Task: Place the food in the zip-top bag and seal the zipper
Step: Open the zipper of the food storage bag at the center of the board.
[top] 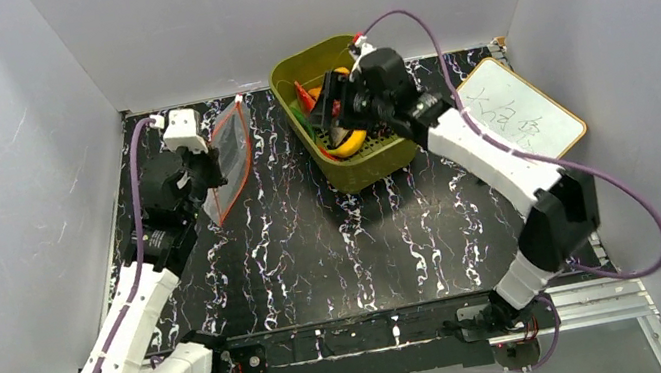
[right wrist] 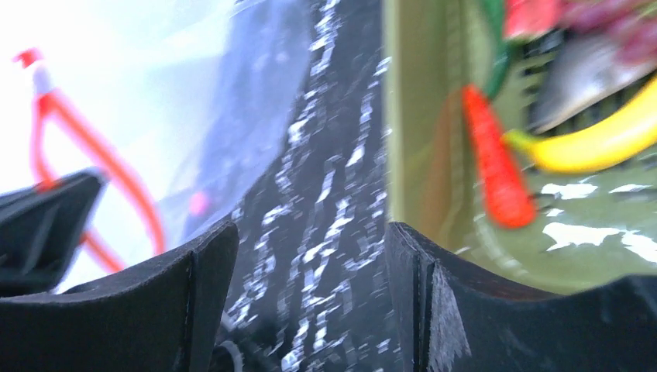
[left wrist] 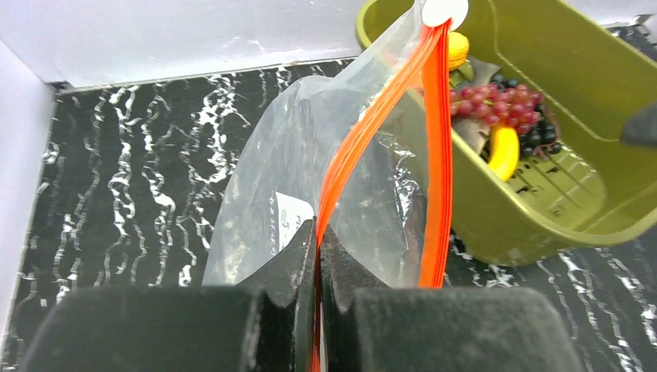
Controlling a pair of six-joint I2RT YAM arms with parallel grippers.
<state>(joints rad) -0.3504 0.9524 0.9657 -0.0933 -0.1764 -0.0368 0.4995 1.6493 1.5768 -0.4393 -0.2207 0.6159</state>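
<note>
The clear zip-top bag (top: 230,153) stands at the back left, its red-orange zipper (left wrist: 372,116) spread apart at the mouth. My left gripper (left wrist: 318,229) is shut on one side of the zipper strip; in the top view it (top: 208,176) holds the bag's left edge. The food lies in the olive basket (top: 373,164): a banana (left wrist: 503,151), grapes (left wrist: 496,105), a red chili (right wrist: 496,163). My right gripper (right wrist: 310,248) is open and empty, above the basket's left side; in the top view it (top: 334,110) hangs over the food.
A white board (top: 521,109) with an orange rim lies at the right of the table. White walls close in the back and both sides. The basket wall (right wrist: 418,116) is just left of my right fingers.
</note>
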